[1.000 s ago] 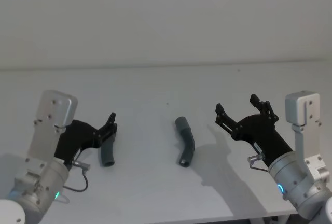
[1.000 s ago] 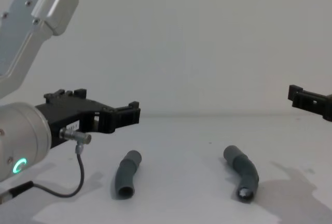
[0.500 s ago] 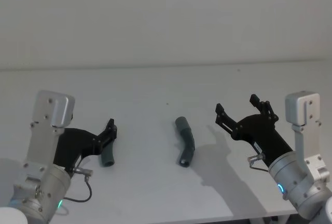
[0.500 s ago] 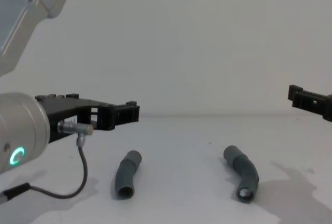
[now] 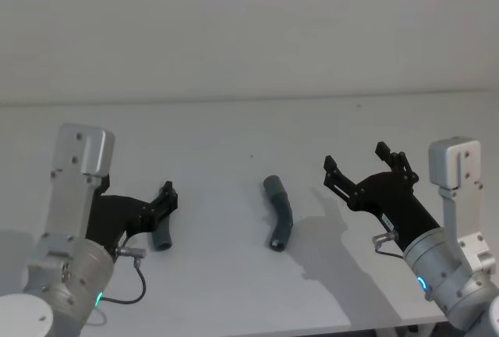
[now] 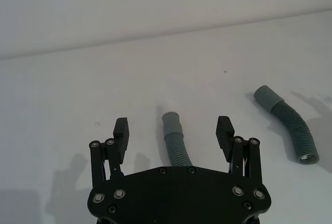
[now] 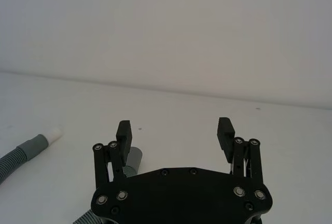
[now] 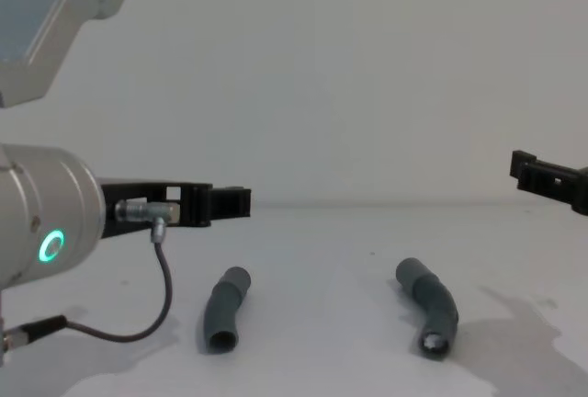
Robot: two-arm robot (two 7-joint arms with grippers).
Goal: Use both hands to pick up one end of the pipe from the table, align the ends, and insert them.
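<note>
Lying on the desk (image 5: 234, 130) lengthwise in line with the left claw (image 6: 173, 125), the left hose piece (image 6: 175, 143) sits centred below its spread fingers. The right claw (image 5: 357, 159), also spread, hovers well to the right of the other hose piece (image 5: 279, 214), so the left arm looks nearer its grasp.

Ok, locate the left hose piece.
Head view: left hose piece lies on the table's left, beneath the open left gripper; the other piece lies rightward.

A plain pale wall (image 5: 249, 25) stands at the back, with a tiny dark speck (image 5: 251, 156) lying before it.
</note>
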